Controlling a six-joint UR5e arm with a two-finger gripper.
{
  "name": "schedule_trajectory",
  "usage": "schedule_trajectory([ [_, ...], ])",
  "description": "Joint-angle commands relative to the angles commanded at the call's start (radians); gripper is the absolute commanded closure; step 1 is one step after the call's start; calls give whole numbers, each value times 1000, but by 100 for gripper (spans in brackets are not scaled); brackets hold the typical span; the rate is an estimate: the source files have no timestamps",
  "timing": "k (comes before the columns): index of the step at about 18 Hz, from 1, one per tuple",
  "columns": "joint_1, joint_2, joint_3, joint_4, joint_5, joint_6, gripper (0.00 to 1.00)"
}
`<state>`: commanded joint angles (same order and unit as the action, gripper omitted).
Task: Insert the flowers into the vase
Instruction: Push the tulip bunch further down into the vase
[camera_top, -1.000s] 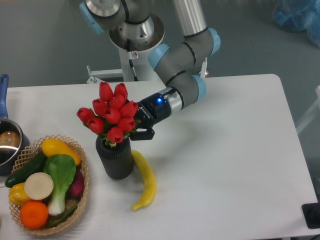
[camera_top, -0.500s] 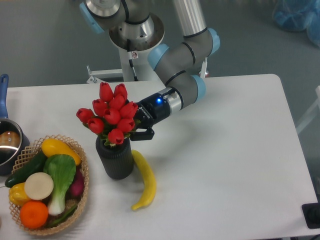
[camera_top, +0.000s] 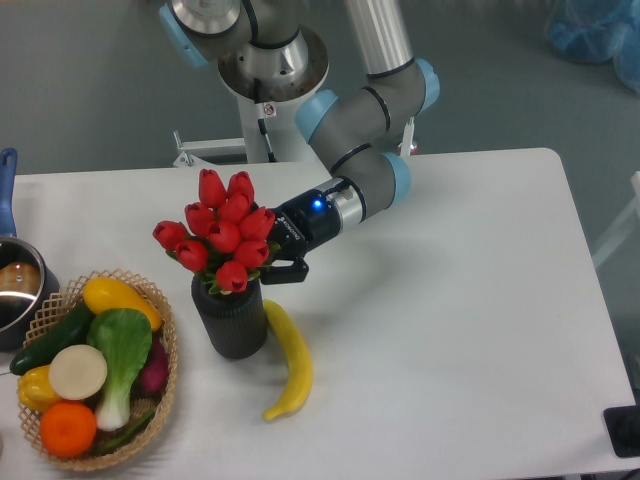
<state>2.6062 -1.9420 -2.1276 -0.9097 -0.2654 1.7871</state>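
Seating flowers (camera_top: 225, 235) in vase (camera_top: 231, 318), gripper (camera_top: 268, 262) close behind the bunch, fingers' state hidden, impossible to tell; next: letting go and backing away without tipping vase.

You have one bunch of flowers (camera_top: 222, 236) with about ten red buds, one vase (camera_top: 231, 318), one banana (camera_top: 290, 360), one basket (camera_top: 166, 370) of play food, one pot (camera_top: 12, 290), one gripper (camera_top: 270, 262).
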Motion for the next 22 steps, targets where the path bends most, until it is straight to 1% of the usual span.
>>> schedule_trajectory([
  [12, 2, -15, 2, 0, 2, 9, 63],
  [22, 9, -15, -2, -2, 49, 8, 62],
])
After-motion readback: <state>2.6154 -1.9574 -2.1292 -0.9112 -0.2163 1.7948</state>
